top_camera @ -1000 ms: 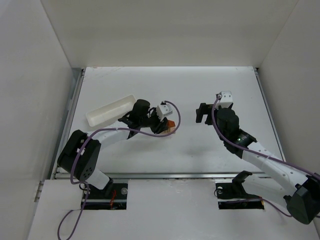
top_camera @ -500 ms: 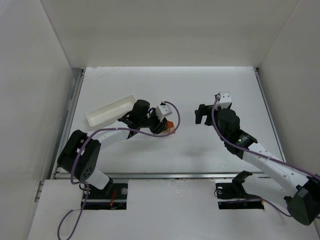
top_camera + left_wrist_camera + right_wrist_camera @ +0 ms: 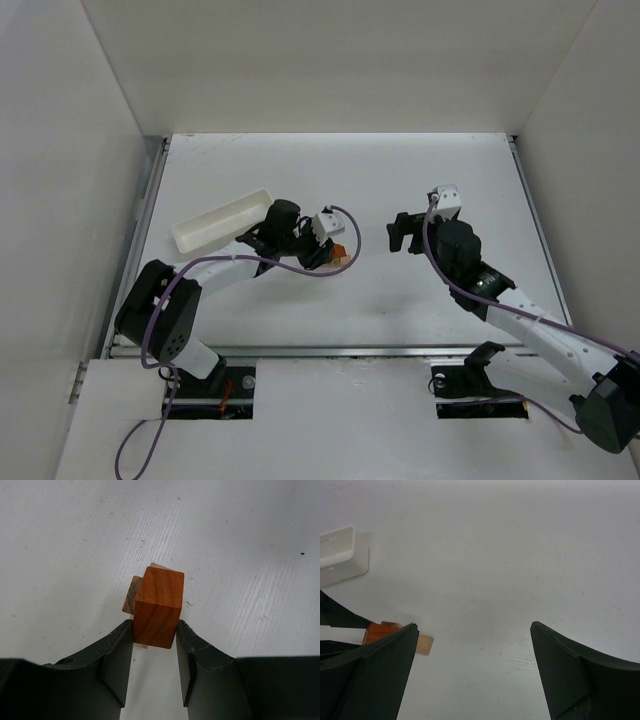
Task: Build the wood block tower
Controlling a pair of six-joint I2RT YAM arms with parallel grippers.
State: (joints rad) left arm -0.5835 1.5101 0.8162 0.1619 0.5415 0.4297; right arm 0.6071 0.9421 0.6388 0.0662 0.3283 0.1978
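Right gripper (image 3: 403, 232) has edged left, spread wide and empty — left gripper (image 3: 155, 630) clamps the roof piece (image 3: 157, 611) over the pale blocks (image 3: 131, 596); capping step, likely wanting a gentle release.

White table (image 3: 420, 180), faint scuffs & specks. Directly on it: long white tray (image 3: 220, 222) at far left, lying diagonal; pale tan blocks (image 3: 131, 597) nr centre, apart from tray, w/ red-brown block (image 3: 157, 607) on top.
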